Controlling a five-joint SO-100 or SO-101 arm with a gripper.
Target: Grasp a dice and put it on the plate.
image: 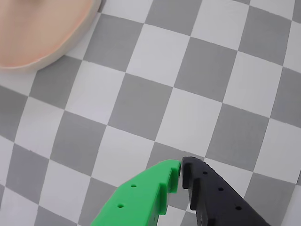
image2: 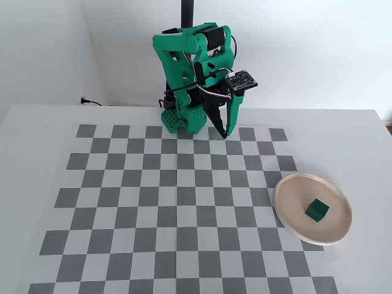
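The dark green dice (image2: 317, 209) rests inside the pale pink plate (image2: 296, 211) at the right of the checkered mat in the fixed view. In the wrist view only an arc of the plate (image: 56, 47) shows at the top left, and the dice is out of that view. My gripper (image2: 226, 133) hangs folded back near the arm's base at the far side of the mat, well away from the plate. In the wrist view the gripper (image: 181, 166) has its green and black fingertips touching, shut with nothing between them.
The grey-and-white checkered mat (image2: 177, 202) covers the white table. The green arm base (image2: 180, 116) and a black post (image2: 187, 12) stand at the back by the white wall. A cable (image2: 92, 101) runs along the back left.
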